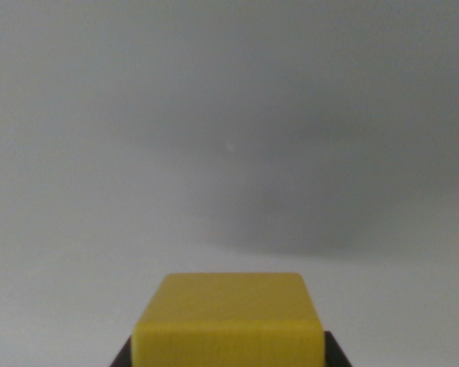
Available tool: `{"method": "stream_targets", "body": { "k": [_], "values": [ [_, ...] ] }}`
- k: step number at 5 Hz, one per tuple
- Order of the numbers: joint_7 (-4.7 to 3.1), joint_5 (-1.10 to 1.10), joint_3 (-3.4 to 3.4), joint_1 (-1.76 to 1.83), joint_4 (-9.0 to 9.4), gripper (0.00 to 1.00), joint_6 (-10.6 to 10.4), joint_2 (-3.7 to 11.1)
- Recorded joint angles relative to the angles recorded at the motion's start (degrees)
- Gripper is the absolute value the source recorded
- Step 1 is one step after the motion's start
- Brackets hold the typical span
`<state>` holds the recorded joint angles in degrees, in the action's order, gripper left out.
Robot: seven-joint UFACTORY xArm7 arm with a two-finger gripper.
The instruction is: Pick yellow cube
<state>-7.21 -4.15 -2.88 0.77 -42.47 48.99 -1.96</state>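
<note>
On my wrist feed the glossy yellow cube [228, 321] sits at the bottom centre of the frame, one flat face toward the pale grey surface [99, 191] beyond it. Dark gripper [228, 353] pieces peek out on both lower corners of the cube, one at the wrist view's left, one at its right, right against its sides. So the pincer looks closed on the cube. A soft blurred shadow [306, 206] lies on the grey surface, above and right of the cube.
</note>
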Motion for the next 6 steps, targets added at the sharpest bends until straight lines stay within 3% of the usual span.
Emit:
{"method": "stream_targets", "body": {
  "k": [1,2,3,4,5,6],
  "values": [
    [0.00,0.00,0.00,0.00,0.00,1.00,0.00,0.00],
    [0.21,0.17,0.00,-0.01,-1.44,1.00,2.58,-1.15],
    [0.21,0.17,0.00,-0.01,-1.44,1.00,2.58,-1.15],
    [0.42,0.35,0.00,-0.02,-2.92,1.00,5.22,-2.32],
    [0.42,0.35,0.00,-0.02,-2.92,1.00,5.22,-2.32],
    [0.64,0.53,0.00,-0.04,-4.42,1.00,7.91,-3.51]
  ]
}}
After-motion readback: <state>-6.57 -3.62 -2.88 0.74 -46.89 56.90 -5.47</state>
